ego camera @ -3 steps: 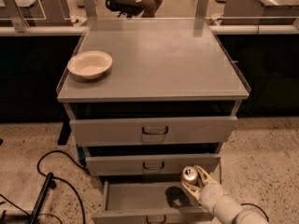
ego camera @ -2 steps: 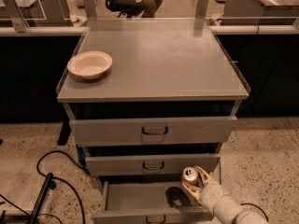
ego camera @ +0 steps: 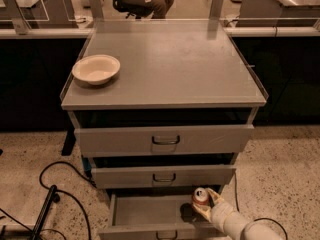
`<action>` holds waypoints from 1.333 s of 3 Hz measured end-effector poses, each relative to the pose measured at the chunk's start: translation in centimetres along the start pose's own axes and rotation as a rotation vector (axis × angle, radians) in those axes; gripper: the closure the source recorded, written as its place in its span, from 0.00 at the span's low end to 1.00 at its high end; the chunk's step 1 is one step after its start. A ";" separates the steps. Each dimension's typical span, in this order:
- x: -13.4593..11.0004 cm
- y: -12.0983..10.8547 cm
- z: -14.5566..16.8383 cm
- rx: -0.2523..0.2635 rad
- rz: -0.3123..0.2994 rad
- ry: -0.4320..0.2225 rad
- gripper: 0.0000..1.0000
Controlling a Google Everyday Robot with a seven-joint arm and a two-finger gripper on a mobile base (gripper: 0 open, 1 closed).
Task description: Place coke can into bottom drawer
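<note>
The coke can is small and red-orange with a silver top, held upright in my gripper at the bottom right of the camera view. The gripper is shut on the can, with pale fingers on either side of it. The can is over the right end of the bottom drawer, which is pulled out as a shallow grey tray with a small handle on its front. I cannot tell whether the can touches the drawer floor. My white arm comes in from the lower right.
The middle drawer and top drawer of the grey cabinet stand slightly pulled out. A cream bowl sits on the cabinet top at the left. Black cables lie on the speckled floor to the left.
</note>
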State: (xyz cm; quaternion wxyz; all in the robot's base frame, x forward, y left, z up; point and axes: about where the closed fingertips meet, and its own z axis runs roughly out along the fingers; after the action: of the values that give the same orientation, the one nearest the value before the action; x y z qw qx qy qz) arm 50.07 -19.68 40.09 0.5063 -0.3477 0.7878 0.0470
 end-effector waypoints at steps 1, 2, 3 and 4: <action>0.5 0.2 0.3 -0.004 0.005 0.004 1.00; 2.5 1.2 1.2 -0.019 0.039 0.026 1.00; 6.4 3.3 4.1 -0.042 0.103 0.038 1.00; 6.4 3.3 4.1 -0.042 0.103 0.038 1.00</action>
State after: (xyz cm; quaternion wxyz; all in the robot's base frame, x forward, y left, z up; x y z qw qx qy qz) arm 49.62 -18.69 31.87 0.4806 -0.3181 0.8130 0.0829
